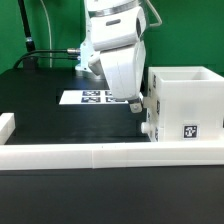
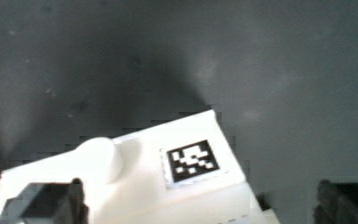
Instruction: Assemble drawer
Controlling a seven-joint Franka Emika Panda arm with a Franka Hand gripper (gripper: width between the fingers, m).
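The white drawer casing (image 1: 185,100) stands at the exterior view's right, with a square tag (image 1: 190,130) on its front. Knobs (image 1: 149,127) stick out of its left side, where a tray seems to sit in it. My gripper (image 1: 133,100) hangs low right beside that side. In the wrist view a white tray front (image 2: 140,170) with a round knob (image 2: 96,152) and a tag (image 2: 195,161) lies between my fingers. My gripper (image 2: 202,205) is open: the one finger (image 2: 345,203) stands apart from the part, the other (image 2: 48,203) is at its edge.
The marker board (image 1: 92,97) lies flat on the black table behind my arm. A long low white border wall (image 1: 100,155) runs along the front, with a short piece (image 1: 8,125) at the exterior view's left. A green backdrop is behind.
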